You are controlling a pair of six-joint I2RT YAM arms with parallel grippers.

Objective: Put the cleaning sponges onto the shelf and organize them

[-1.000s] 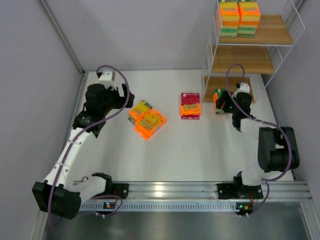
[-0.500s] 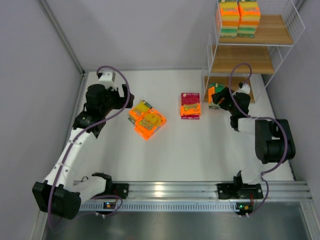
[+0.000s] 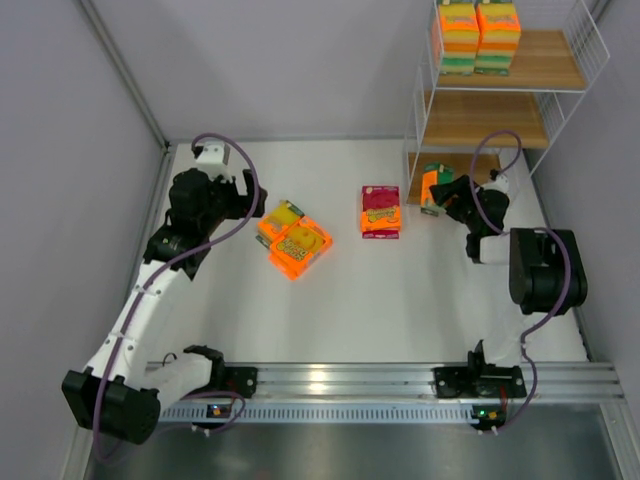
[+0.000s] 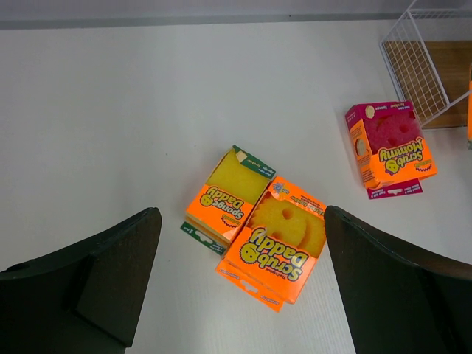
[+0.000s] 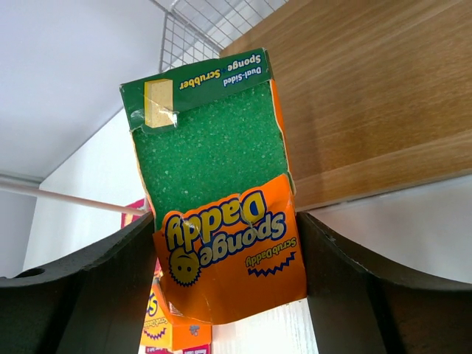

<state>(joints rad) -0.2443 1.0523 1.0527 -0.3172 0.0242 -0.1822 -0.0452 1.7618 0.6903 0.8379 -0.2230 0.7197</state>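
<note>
My right gripper point(image 3: 441, 192) point(image 5: 228, 269) is shut on a green-and-orange cleaning sponge pack point(image 5: 217, 184) point(image 3: 431, 187), held upright at the front left corner of the shelf's point(image 3: 497, 118) lowest wooden board point(image 5: 369, 103). On the table lie two orange packs point(image 3: 294, 240) side by side, one with a yellow sponge point(image 4: 227, 196), one with a smiley face point(image 4: 282, 240). A magenta-topped pack point(image 3: 380, 210) point(image 4: 389, 145) lies to their right. Two stacks of packs point(image 3: 476, 36) stand on the top tier. My left gripper point(image 3: 252, 203) point(image 4: 240, 254) hovers open above the two orange packs.
The shelf's thin white wire frame point(image 5: 193, 29) rises just beside the held pack. Grey walls close in the table on the left point(image 3: 60, 200) and behind. A metal rail point(image 3: 330, 380) runs along the near edge.
My right gripper has shifted the green-and-orange pack slightly at the shelf's lowest tier. The left arm has stayed still.
</note>
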